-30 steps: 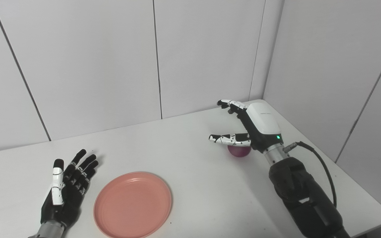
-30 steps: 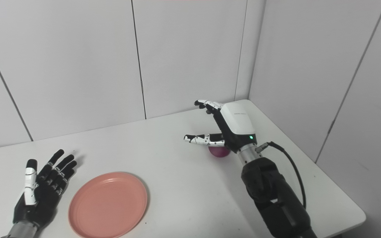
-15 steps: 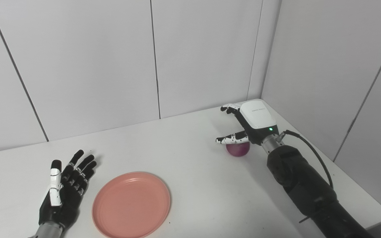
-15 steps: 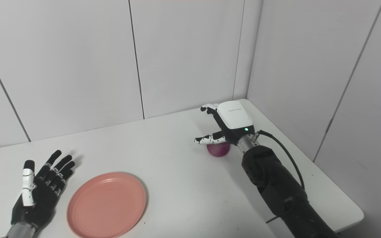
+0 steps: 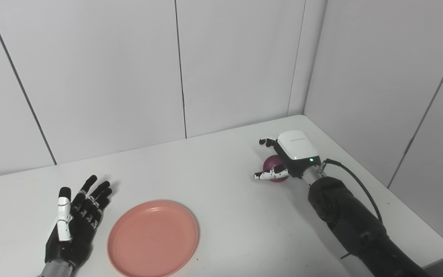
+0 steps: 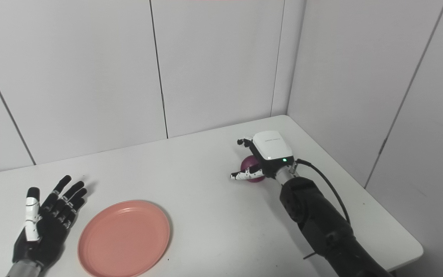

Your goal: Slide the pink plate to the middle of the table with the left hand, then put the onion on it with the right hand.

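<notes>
Onion point(image 5: 272, 163) is cupped on the desk point(image 5: 221, 181) by the right hand point(image 5: 283, 159), not yet gripped; left hand point(image 5: 73, 223) is spread flat beside the plate point(image 5: 153, 238).

Left hand point(image 5: 73, 227): black palm and fingers, white segments along thumb. Right hand point(image 5: 288, 157): white glossy back plate, small green light, black-and-white fingers. Silver wrist collars. Black padded forearm point(image 5: 352, 223); black cable point(image 5: 354, 181) looping beside it.

The left hand point(image 5: 73, 227) lies palm-up at seven o'clock, fingers point(image 5: 97, 192) spread toward one o'clock. The right hand point(image 5: 283, 161), at three o'clock, curls palm-down, thumb low, arm stretched forward.
</notes>
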{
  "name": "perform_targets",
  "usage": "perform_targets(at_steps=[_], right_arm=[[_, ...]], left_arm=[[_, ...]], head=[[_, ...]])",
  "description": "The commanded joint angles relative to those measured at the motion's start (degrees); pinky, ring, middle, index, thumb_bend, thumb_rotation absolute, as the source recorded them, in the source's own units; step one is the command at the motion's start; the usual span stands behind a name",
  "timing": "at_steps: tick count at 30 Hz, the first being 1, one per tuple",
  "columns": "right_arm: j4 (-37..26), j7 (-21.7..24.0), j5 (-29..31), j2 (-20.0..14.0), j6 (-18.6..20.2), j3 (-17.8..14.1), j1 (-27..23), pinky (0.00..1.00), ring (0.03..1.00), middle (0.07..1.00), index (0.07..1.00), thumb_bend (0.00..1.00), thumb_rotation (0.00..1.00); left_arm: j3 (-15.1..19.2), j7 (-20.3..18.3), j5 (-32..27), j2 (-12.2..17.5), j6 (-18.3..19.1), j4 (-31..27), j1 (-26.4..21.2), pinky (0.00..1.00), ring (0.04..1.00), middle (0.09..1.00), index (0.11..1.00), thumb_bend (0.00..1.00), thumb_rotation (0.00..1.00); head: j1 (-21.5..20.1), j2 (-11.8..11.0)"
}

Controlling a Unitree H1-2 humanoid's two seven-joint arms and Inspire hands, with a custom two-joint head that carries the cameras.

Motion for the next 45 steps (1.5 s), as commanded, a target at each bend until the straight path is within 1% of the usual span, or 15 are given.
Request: perform_targets(at_steps=[1,12,15,19,22,24,26,27,28,29,30,32,35,39,45], right_arm=[[-0.46,-1.71,0.83,-0.66,1.26,-0.5,-1.58,0.48,0.603,0.69,0.724,0.97,0.57],[0.83,-2.35,1.53,-0.47,1.19,0.06,-0.76,0.47,0.59,0.673,0.72,0.95,0.56],[0.7,-2.32,1.84,-0.5,1.27,0.13,-0.6,0.43,0.549,0.647,0.715,0.94,0.55],[0.52,-2.59,2.01,-0.39,1.5,0.14,-0.29,0.42,0.529,0.63,0.708,0.93,0.56],[0.39,-2.74,1.95,-0.28,1.62,0.24,-0.19,0.37,0.487,0.601,0.687,0.9,0.54],[0.79,-3.68,1.58,-0.28,1.18,0.51,-0.29,0.33,0.425,0.543,0.648,0.84,0.54],[1.31,-4.7,1.03,-0.35,0.9,0.96,-0.45,0.32,0.412,0.528,0.638,0.83,0.55],[1.58,-5.1,0.76,-0.41,0.89,1.24,-0.56,0.28,0.365,0.468,0.571,0.77,0.54],[1.93,-5.27,0.53,-0.46,1.02,1.57,-0.74,0.26,0.335,0.43,0.53,0.73,0.54],[2.18,-5.4,0.44,-0.5,1.13,1.82,-0.88,0.21,0.28,0.365,0.456,0.67,0.51],[2.12,-4.9,0.53,-0.57,1.46,2.03,-0.95,0.19,0.251,0.332,0.419,0.64,0.5],[2.18,-4.06,1.36,-0.77,1.23,2.16,-0.98,0.16,0.218,0.299,0.411,0.53,0.47],[2.54,-3.42,2.19,-1.02,1.02,2.32,-0.95,0.14,0.2,0.28,0.39,0.49,0.47],[2.93,-3.46,2.76,-1.16,1.01,2.59,-0.77,0.11,0.161,0.231,0.309,0.47,0.47],[3.19,-2.5,3.43,-1.39,1.41,2.93,-0.62,0.1,0.154,0.224,0.292,0.47,0.51]], left_arm=[[-0.28,-0.23,0.05,-0.1,2.79,2.58,3.77,0.99,0.915,0.861,0.916,0.63,0.99],[-0.26,-0.42,0.02,-0.06,2.99,2.92,3.73,0.99,0.913,0.854,0.907,0.66,0.96],[-0.25,-0.35,0.06,-0.06,3.13,2.83,3.79,0.98,0.909,0.853,0.901,0.66,0.96],[-0.22,-0.6,-0.08,0.04,3.16,2.86,3.83,0.98,0.908,0.851,0.897,0.65,0.96],[-0.18,-0.95,-0.16,0.16,2.89,3.37,3.68,0.98,0.915,0.863,0.897,0.66,0.95],[-0.15,-0.93,-0.14,0.14,2.84,3.47,3.61,0.98,0.911,0.858,0.891,0.66,0.96],[-0.14,-0.8,-0.08,0.14,3.05,3.18,3.68,0.98,0.909,0.856,0.889,0.65,0.96],[-0.15,-0.75,-0.05,0.15,3.14,3.06,3.69,0.97,0.904,0.852,0.884,0.66,0.95],[-0.19,-0.67,-0.02,0.14,3.34,2.74,3.74,0.97,0.9,0.849,0.88,0.66,0.95],[-0.22,-0.61,0.0,0.13,3.46,2.52,3.76,0.96,0.902,0.852,0.885,0.66,0.96],[-0.17,-0.66,-0.12,0.12,3.55,2.41,3.78,0.96,0.902,0.853,0.887,0.66,0.96],[-0.15,-0.64,-0.16,0.13,3.63,2.21,3.83,0.97,0.905,0.857,0.888,0.66,0.96],[-0.14,-0.64,-0.15,0.21,3.82,1.93,3.91,0.96,0.903,0.855,0.882,0.66,0.95],[-0.21,-0.76,-0.08,0.36,4.06,1.66,3.97,0.95,0.904,0.858,0.884,0.66,0.96],[-0.17,-1.08,-0.16,0.46,4.34,1.64,3.98,0.94,0.903,0.859,0.885,0.65,0.97]], head=[[0.1,0.06],[0.42,0.3],[0.52,0.41],[0.65,0.6],[0.65,0.6],[0.65,0.6],[0.81,0.76],[0.81,0.76],[0.81,0.8],[0.81,0.8],[0.85,0.86],[0.85,0.9],[0.83,1.1],[0.83,1.24],[0.83,1.31]])
